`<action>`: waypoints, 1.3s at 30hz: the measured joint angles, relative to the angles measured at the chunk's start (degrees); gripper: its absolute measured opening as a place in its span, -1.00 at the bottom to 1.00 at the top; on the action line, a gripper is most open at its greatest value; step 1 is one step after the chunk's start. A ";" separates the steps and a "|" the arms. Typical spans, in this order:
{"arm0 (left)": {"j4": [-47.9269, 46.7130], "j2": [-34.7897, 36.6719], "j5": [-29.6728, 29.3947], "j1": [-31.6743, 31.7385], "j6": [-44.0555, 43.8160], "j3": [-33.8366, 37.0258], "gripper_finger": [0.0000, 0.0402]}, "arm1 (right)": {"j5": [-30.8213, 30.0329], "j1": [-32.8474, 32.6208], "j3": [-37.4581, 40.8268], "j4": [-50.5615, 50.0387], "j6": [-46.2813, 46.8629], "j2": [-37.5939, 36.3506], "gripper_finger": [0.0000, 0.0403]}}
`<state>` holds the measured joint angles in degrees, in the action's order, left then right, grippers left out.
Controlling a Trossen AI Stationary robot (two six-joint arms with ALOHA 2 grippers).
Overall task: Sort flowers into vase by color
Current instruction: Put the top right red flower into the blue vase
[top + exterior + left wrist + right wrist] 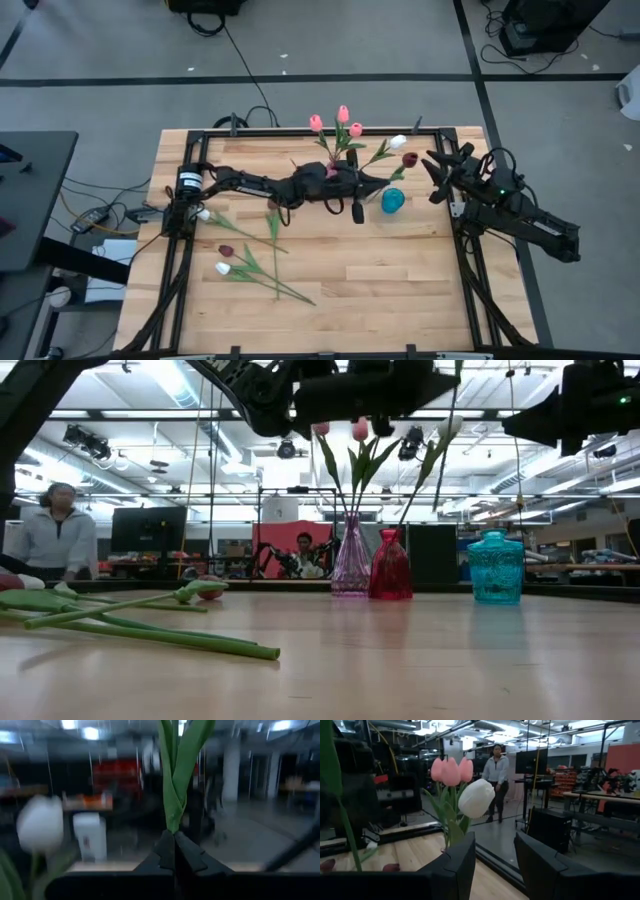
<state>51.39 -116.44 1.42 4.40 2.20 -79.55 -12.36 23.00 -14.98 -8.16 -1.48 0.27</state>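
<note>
A: High view: left gripper (356, 183) at table's far side, above the gap between the red and teal vases. Jaws shut on a stem (173, 795) — leaves rise straight from the fingertips in left wrist view.

B: Right gripper (437, 176)?

A: Parked at the right edge, fingers apart, holding nothing.

B: Flowers?

A: Artificial tulips: thin green stems, small closed heads. Pinks (343, 114) stand in the purple vase; a white (398, 142) stands in the red vase (390, 566); a maroon is in the left gripper. Teal vase (393, 201) looks empty. Four more (245, 255) lie flat at front left.

B: Handling?

A: Likely light, bendy, top-heavy. Best pinched low on the stem, never the head; a loose grip could let it swivel.
</note>
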 joint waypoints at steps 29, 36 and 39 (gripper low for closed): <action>12.66 -21.48 -0.50 2.47 -0.92 -20.28 -1.00 | 0.00 0.00 0.00 -0.51 -0.17 0.03 -0.25; 8.34 -21.81 -0.66 2.38 -0.93 -20.28 -1.00 | 0.02 0.00 0.00 -0.61 -0.20 0.03 -0.25; 3.50 -21.83 -0.69 2.36 -0.98 -20.26 -0.97 | 0.02 0.00 0.00 -0.62 -0.17 0.03 -0.25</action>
<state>54.89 -138.27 0.72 6.76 1.23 -99.81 -12.34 23.00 -14.98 -8.78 -1.65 0.30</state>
